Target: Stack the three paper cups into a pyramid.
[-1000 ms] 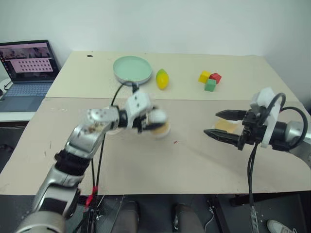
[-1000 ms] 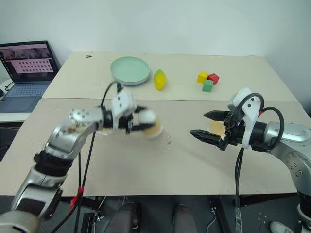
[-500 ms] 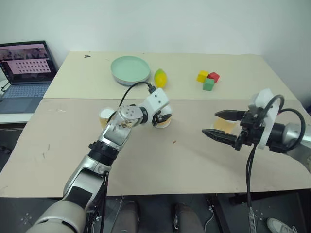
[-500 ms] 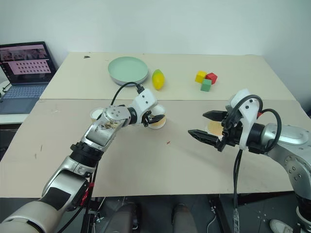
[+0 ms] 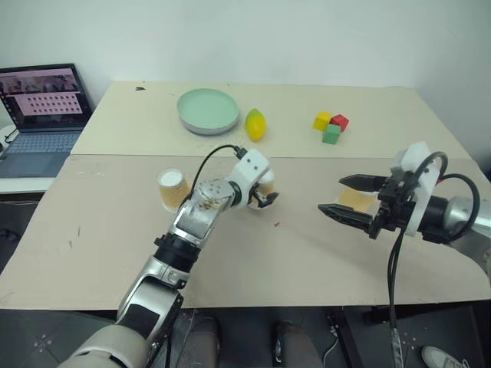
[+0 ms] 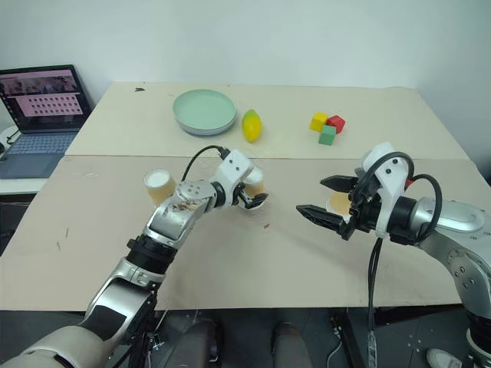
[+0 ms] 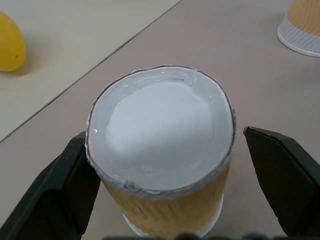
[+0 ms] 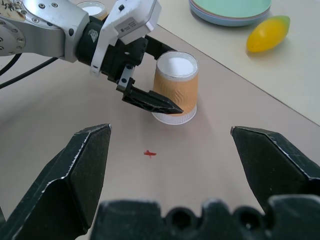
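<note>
I see three paper cups, all standing upside down on the worktop with their white bases up; none of them stacked; the middle cup stands between the fingers of my left gripper, whose jaws are spread with a visible gap on one side, so nothing is clamped; the second cup stands to the left near the seam; the third cup sits between the fingers of my right gripper as seen from the head view, jaws wide apart, and I cannot tell whether they touch it. The green plate at the back holds nothing that I can make out; a lemon lies just beside it, and yellow, red and green blocks cluster further right. A laptop sits off the left edge; its screen text is too small to read; I find no readable labels on the cups. Compared with a second ago, my left arm has brought the middle cup down from the air onto the worktop and its jaws have let go; the right gripper has kept its place.
</note>
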Tool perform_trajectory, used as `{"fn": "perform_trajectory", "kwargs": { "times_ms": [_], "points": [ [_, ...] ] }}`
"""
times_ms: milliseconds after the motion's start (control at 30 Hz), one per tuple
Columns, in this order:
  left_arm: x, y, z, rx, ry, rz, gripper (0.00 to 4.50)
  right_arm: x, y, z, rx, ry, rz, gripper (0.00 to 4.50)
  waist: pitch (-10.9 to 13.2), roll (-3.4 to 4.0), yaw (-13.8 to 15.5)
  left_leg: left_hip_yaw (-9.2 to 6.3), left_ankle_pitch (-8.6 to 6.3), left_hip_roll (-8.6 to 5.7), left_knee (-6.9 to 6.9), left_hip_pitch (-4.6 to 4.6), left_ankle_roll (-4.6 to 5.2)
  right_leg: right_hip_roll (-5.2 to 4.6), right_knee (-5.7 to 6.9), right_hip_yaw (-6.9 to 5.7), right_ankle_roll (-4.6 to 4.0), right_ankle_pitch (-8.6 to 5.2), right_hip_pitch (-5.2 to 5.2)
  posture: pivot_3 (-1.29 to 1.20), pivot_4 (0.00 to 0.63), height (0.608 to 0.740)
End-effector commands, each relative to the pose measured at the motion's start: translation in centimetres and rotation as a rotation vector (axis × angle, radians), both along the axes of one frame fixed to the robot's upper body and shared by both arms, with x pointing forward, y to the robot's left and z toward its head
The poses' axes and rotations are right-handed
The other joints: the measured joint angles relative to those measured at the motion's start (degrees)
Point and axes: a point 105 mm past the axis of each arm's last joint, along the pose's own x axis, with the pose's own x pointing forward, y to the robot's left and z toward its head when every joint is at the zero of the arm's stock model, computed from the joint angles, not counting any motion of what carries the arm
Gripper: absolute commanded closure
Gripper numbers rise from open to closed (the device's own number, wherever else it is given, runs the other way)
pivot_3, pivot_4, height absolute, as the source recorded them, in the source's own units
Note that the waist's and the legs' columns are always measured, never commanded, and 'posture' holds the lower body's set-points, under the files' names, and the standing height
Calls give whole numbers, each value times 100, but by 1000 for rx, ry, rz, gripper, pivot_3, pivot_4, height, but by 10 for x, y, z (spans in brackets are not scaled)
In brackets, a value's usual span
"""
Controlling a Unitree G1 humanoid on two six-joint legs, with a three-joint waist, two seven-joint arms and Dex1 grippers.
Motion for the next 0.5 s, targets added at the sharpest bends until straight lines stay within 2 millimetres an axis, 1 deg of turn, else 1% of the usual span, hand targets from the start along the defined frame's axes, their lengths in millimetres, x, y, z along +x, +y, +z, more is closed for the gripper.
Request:
{"fn": "perform_trajectory", "kwargs": {
  "times_ms": [33,100,200,233,267,333,400,433,467,500],
  "points": [
    [2,-4,30,-65,-80,2,85,0,0,11,3,-55,4,0,0,0,-10,0,0,1,0,0,0,0,0,0,1,0,0,0,150,740],
    [3,-4,41,-102,-93,3,85,1,0,11,5,-53,4,0,0,0,-7,0,0,0,0,0,0,0,0,0,1,-1,0,0,150,740],
    [2,-5,65,-146,-151,-22,85,2,1,10,4,-49,9,0,0,0,-3,0,0,0,0,-1,0,0,-1,0,1,0,-1,0,150,740],
    [-1,-7,76,-147,-184,-47,85,2,1,10,3,-49,11,0,0,0,-3,0,0,0,0,-1,0,0,-1,0,0,0,-1,0,150,740],
    [-7,-10,96,-172,-219,-91,85,4,1,10,3,-48,12,0,1,-1,-5,0,0,0,0,-2,0,0,-2,0,0,0,-1,0,150,740],
    [-16,-14,122,-214,-254,-143,85,6,1,10,3,-48,15,0,1,-1,-4,0,0,0,1,-7,0,0,-2,0,1,1,-4,0,150,740],
    [-25,-14,155,-286,-309,-192,85,7,2,10,5,-47,22,0,1,-1,-5,0,0,0,1,-7,0,0,-2,-1,2,0,-4,0,150,740],
    [-26,-10,172,-323,-341,-184,85,7,3,9,4,-45,26,0,1,-1,-4,0,0,0,1,-7,0,0,-4,-1,5,-2,-3,0,150,740],
    [-27,-6,183,-346,-360,-176,85,8,3,9,4,-44,29,0,1,-1,-4,0,0,0,0,-7,0,0,-5,-1,6,-3,-3,0,150,740],
    [-24,2,192,-354,-383,-141,85,8,4,8,4,-43,31,0,1,-1,-5,0,0,0,1,-7,0,0,-4,-1,7,-3,-3,0,150,740]
  ]
}}
